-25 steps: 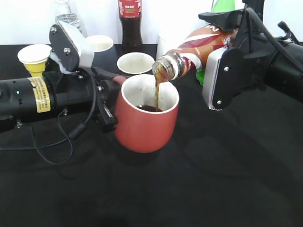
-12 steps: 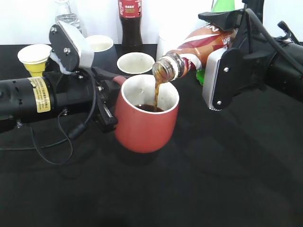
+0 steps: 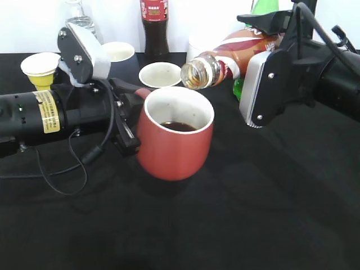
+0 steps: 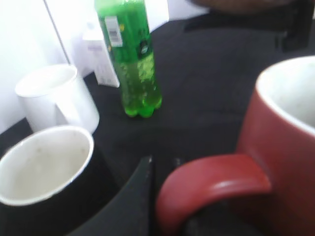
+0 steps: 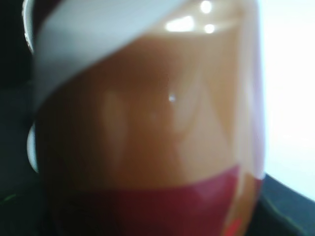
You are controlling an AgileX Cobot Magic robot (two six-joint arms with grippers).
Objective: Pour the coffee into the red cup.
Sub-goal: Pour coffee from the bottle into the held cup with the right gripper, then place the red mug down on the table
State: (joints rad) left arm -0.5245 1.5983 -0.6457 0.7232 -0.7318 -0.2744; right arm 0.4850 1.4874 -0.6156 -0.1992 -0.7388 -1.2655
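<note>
The red cup [image 3: 175,140] is held up over the table with dark coffee in its off-white inside. My left gripper [image 3: 126,121] is shut on its handle [image 4: 211,184]. The cup's body is at the right of the left wrist view [image 4: 285,147]. My right gripper [image 3: 270,50] is shut on the coffee bottle [image 3: 233,56] and holds it nearly level above the cup's far rim, open mouth to the left. No stream falls from it. The bottle's brown label fills the right wrist view [image 5: 147,128], hiding the jaws.
Two cups with white insides [image 3: 119,52] stand behind the red cup. A yellow paper cup [image 3: 40,70] is at far left. A cola bottle [image 3: 154,28] stands at the back. A green soda bottle [image 4: 130,59] and a white mug [image 4: 56,98] are near.
The coffee bottle has tipped back up to nearly level and the stream into the red cup has stopped. The left gripper and the cup have not moved.
</note>
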